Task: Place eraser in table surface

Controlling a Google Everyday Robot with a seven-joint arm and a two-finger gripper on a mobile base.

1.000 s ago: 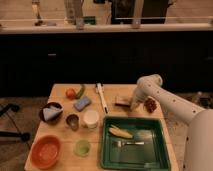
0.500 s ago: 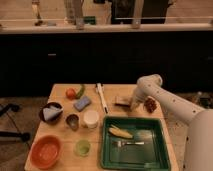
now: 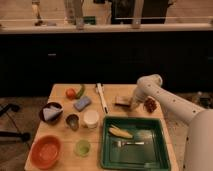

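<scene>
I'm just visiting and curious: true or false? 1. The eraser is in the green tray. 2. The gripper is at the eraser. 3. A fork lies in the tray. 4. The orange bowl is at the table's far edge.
1. False: the eraser lies on the table surface, beyond the tray.
2. True: the gripper is right by it.
3. True: a fork lies there.
4. False: the orange bowl is at the near left corner.

Dark eraser (image 3: 122,100) (pale-edged), white gripper (image 3: 134,104)
</scene>
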